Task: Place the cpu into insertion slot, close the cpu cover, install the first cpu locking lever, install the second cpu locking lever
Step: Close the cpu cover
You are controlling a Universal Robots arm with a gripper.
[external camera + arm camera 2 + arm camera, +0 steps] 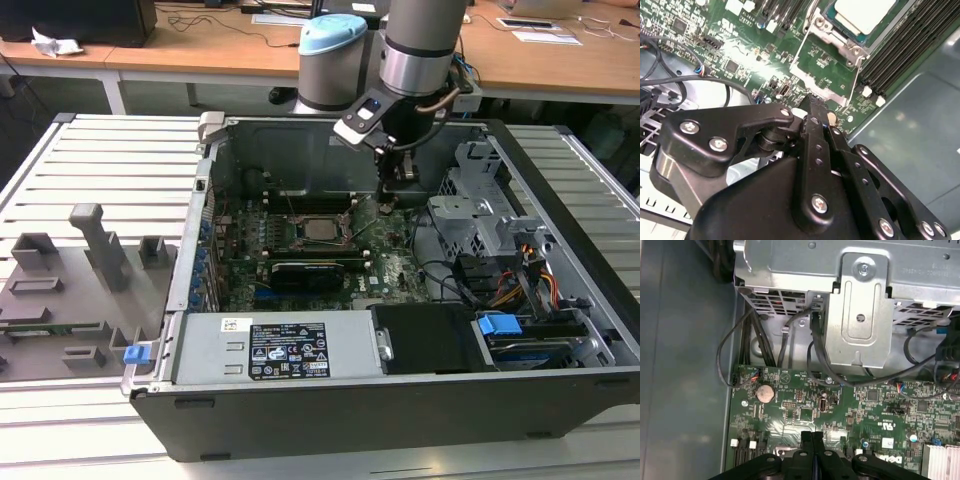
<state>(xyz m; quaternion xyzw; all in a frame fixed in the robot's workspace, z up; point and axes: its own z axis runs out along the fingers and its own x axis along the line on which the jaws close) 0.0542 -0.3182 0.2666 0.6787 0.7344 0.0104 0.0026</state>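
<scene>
The cpu (321, 228), a silvery square chip, lies flat in the insertion slot (298, 238) on the green board. In the second wrist view the cpu (865, 15) sits beside a silvery frame, the cpu cover (826, 39), which is swung open toward my fingertips. A thin wire lever (856, 75) runs along the socket's side toward my fingertips. My gripper (392, 198) hangs just above the board at the exterior view's right of the socket. In both wrist views the gripper (812, 102) (812, 436) has its black fingers pressed together, with nothing seen between them.
A metal drive cage (480, 210) (860, 315) with cables stands close on the exterior view's right. A long black card (310, 270) lies in front of the socket and the power supply (290, 350) nearer still. Memory slots (905, 45) flank the socket. Case walls surround the board.
</scene>
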